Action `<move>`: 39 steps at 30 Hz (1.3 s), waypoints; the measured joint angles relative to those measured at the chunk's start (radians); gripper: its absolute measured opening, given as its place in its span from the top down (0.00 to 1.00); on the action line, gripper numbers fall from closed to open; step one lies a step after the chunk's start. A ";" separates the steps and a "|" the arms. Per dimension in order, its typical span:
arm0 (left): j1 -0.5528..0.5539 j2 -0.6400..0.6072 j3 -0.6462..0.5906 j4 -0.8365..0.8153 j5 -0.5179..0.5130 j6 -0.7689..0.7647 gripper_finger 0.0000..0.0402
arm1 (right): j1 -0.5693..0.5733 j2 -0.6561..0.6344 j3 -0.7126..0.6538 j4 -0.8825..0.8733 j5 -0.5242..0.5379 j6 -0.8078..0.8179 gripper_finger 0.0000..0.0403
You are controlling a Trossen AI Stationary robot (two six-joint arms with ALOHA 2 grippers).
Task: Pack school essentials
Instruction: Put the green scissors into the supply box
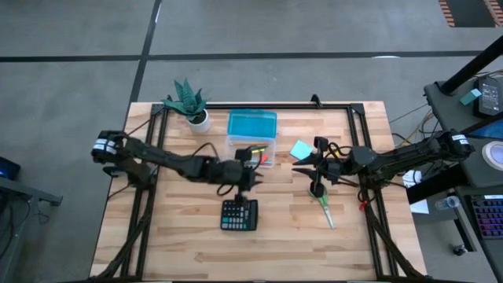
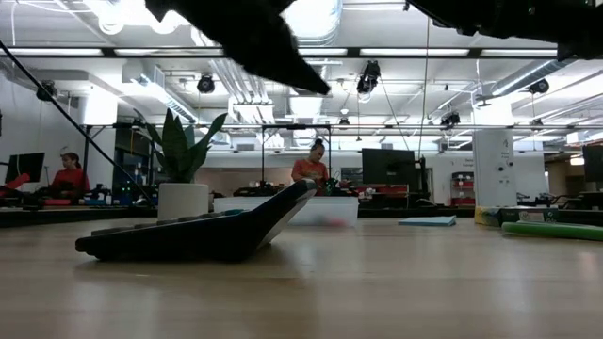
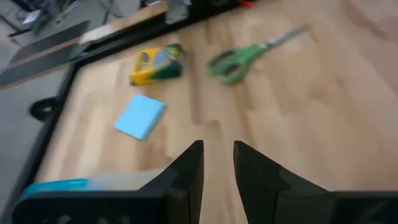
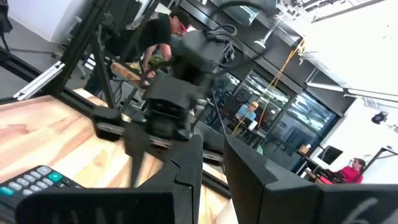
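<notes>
Spanning mid-frame, wooden counter (image 1: 181,244) on grey floor; open lab behind. Left pincer (image 1: 245,174) narrow, empty, beside the clear box (image 1: 251,135); scissors (image 1: 324,209) below narrow, empty right pincer (image 1: 317,163).

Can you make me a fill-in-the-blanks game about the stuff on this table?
1. The plant sits in a ____ pot.
2. The scissors have ____ handles.
3. The crayon box is mostly ____.
4. The calculator lies nearest the ____ gripper.

Missing words: white, green, yellow, left
</notes>
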 joint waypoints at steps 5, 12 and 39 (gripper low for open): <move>-0.067 -0.048 -0.136 0.124 0.002 -0.029 0.83 | -0.014 0.000 -0.001 0.000 0.000 0.009 0.86; -0.084 -0.156 -0.287 0.226 0.002 -0.049 0.82 | -0.047 0.001 -0.003 -0.006 0.000 0.057 0.86; -0.062 -0.636 -0.579 0.230 -0.090 0.069 0.82 | -0.092 0.109 0.280 -0.560 0.196 0.466 0.86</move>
